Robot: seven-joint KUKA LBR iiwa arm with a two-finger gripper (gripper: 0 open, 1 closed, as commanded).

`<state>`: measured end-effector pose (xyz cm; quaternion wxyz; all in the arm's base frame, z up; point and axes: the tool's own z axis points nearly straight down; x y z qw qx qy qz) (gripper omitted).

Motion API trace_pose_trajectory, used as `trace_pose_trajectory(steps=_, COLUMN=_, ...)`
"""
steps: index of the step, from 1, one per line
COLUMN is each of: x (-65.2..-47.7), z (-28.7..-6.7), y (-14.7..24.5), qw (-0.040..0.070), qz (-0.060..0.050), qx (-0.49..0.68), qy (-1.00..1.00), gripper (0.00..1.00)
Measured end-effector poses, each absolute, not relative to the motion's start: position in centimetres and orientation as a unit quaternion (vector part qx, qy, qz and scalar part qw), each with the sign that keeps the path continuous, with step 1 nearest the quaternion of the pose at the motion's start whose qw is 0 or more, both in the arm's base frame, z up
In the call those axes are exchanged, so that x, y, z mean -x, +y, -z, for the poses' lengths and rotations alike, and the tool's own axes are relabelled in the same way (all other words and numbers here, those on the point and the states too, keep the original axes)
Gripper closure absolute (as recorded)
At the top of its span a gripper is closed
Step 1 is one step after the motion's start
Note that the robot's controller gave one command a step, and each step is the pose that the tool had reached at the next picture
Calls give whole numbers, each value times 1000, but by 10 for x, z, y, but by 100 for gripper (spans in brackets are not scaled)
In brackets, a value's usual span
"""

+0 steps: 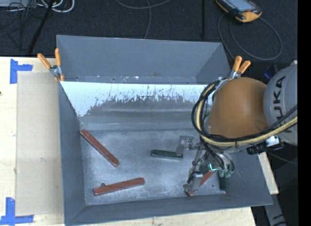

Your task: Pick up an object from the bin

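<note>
My gripper [200, 179] is low in the bin's front right corner, under the arm's orange dome. Just below its tip, a short reddish piece [192, 191] pokes out on the bin floor; whether it is held is not visible. A small dark green piece [223, 182] lies right beside the gripper on its right. To the gripper's left, a dark green flat bar [166, 154] rests on the floor near the middle of the bin.
Two reddish-brown sticks lie on the left half of the bin floor. One stick [99, 147] runs diagonally at the left and the other stick [119, 186] lies near the front wall. The arm's cables hang over the right wall.
</note>
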<state>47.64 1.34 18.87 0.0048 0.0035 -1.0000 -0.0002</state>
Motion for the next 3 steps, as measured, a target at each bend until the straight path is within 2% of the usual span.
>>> trace_pose_trajectory(steps=1, x=-478, z=-192, y=13, qw=1, qz=0, qx=-3, qy=-1000, gripper=0)
trace_pose_trajectory(steps=2, x=-493, z=-128, y=-30, qw=-1, qz=0, qx=-48, qy=-999, gripper=0)
trace_pose_trajectory(steps=3, x=-509, z=-129, y=-63, qw=3, qz=1, qx=-98, qy=-995, gripper=0)
